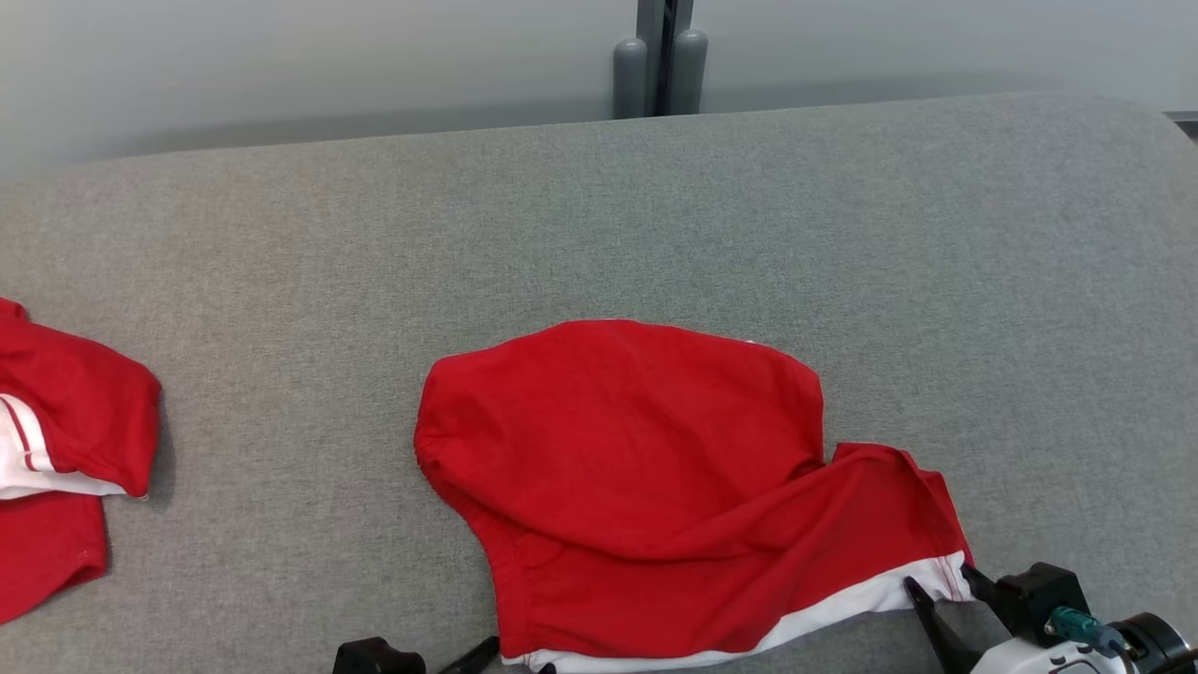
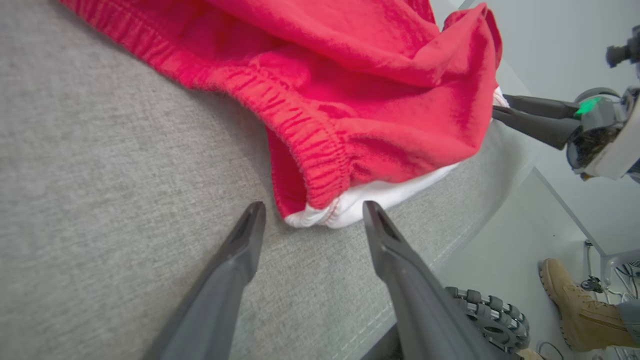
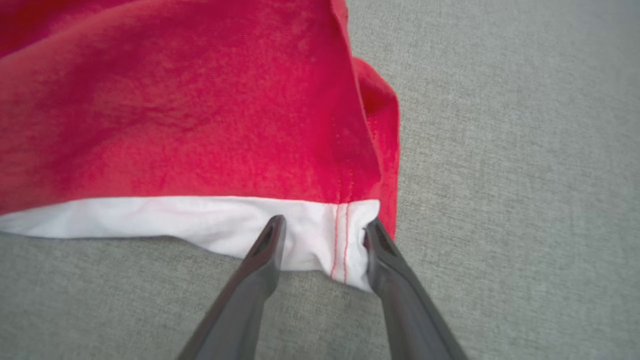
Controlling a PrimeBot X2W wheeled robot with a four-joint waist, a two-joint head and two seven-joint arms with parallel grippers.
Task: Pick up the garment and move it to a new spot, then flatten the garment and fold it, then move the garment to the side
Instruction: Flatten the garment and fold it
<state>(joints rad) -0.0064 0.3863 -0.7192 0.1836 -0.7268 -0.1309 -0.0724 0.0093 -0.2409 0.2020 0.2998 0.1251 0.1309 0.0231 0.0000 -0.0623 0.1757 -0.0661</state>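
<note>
Getting hold of the red shorts, rumpled on the grey counter, for flattening: right end effector part-open astride white hem corner, left end effector wide beside waistband. Next, likely: pinch both, pull apart.

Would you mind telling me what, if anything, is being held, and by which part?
Nothing yet: the fingers of the right gripper straddle the white hem corner of the red shorts, unclamped; the left gripper is open.

Likely robot test lab. Grey fabric-covered bench against bare pale wall; grey metal post behind; smooth pale floor, loose cables, person's tan work boot nearby.
</note>
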